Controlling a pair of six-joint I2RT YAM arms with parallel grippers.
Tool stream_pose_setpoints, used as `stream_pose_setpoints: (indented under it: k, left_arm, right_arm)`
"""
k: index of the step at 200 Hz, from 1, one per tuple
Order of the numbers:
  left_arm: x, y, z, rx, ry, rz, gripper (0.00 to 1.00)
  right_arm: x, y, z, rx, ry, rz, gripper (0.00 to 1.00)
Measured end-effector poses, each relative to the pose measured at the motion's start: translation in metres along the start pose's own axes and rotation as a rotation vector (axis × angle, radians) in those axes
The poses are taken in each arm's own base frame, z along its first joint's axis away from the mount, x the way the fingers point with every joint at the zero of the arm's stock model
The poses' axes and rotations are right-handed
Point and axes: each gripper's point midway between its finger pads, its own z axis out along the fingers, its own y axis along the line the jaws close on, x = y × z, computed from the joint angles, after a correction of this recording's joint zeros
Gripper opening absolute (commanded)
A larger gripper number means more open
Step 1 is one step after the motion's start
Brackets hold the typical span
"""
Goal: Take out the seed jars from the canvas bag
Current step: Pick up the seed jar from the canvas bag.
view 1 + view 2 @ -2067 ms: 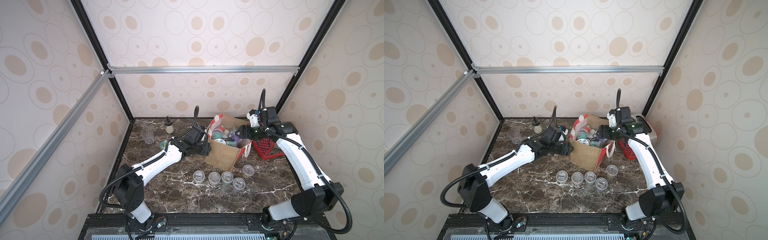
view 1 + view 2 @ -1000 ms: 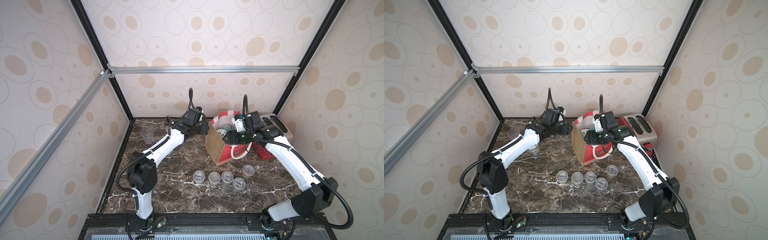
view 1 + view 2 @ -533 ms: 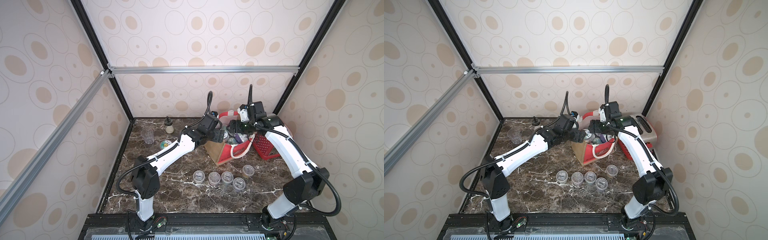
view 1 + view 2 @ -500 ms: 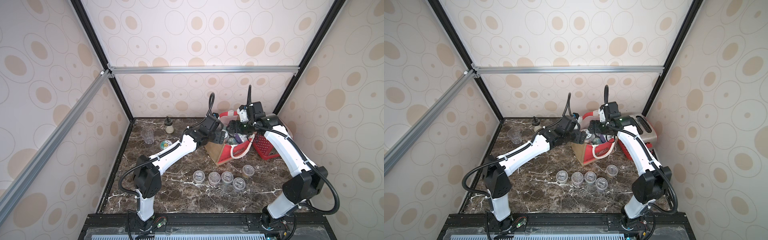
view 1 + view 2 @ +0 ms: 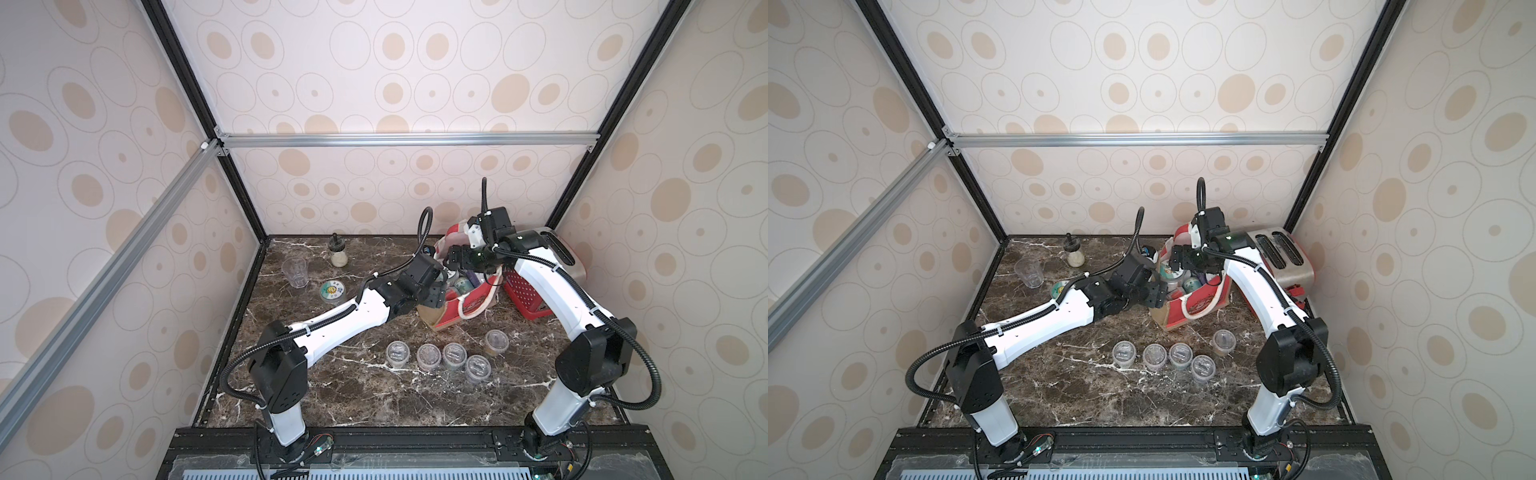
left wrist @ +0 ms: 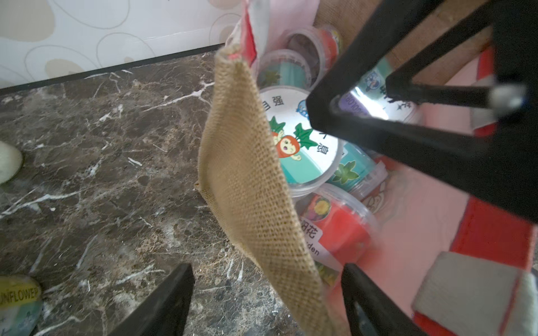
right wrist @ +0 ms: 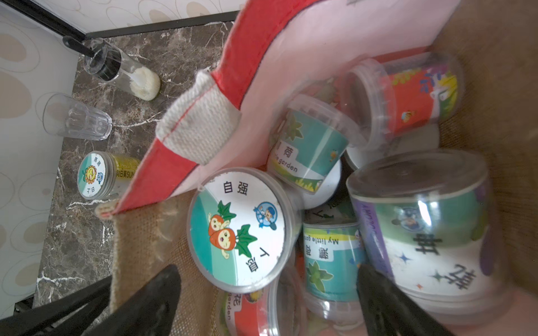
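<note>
Jute in tan with red side panels makes up the canvas bag [image 5: 473, 306] [image 5: 1192, 309], which sits right of centre in both top views on the marble table [image 5: 374, 399], its mouth gaping. Inside, the seed jars [image 7: 317, 148] lie heaped and tipped at all angles. Uppermost among them is a radish-lid jar [image 7: 238, 229] [image 6: 302, 139], its flat picture lid turned upward just inside the jute wall.

The right gripper [image 7: 267, 270] [image 5: 455, 258] reaches into the bag's mouth from the upper right of the top views. It is released, with its fingers spread wide to either side of the radish-lid jar and not closed on it. The left gripper [image 6: 266, 267] [image 5: 438, 291] comes in from the lower left and is released too. Its fingers straddle the bag's jute wall, one over bare marble and the other inside the pink-lit lining, with the cloth hanging loose between them.

Below the bag in the top views, and apart from it, five clear-lidded jars [image 5: 428, 356] [image 5: 1155, 356] stand upright in a loose row. A sunflower jar [image 5: 333, 289] [image 7: 93, 174] stands alone left of the bag. Farther toward the upper left of the table are a faceted tumbler [image 5: 294, 272] [image 7: 77, 120] and a glass shaker [image 5: 338, 254] [image 7: 122, 72]. A toaster [image 5: 1291, 266] stands just beside the bag on the right.
</note>
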Motion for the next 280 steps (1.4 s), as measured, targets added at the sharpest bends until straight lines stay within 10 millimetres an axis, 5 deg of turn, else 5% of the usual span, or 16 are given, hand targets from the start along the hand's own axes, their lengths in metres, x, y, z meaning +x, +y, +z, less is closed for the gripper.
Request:
stream_pose_setpoints:
  k: [151,226,280]
  left_arm:
    - [-0.001,0.009,-0.001,-0.046,-0.044,-0.055,0.39]
    - [-0.001,0.008,-0.003,-0.039,-0.058,-0.060,0.39]
    - [-0.002,0.009,-0.004,-0.041,-0.062,-0.059,0.59]
  right_arm:
    - [0.022,0.015,0.050,0.036,0.091,-0.188,1.00]
    - [0.016,0.006,0.070,0.105,0.097,-0.201,1.00]
    - [0.012,0.006,0.073,0.109,0.087,-0.199,0.78]
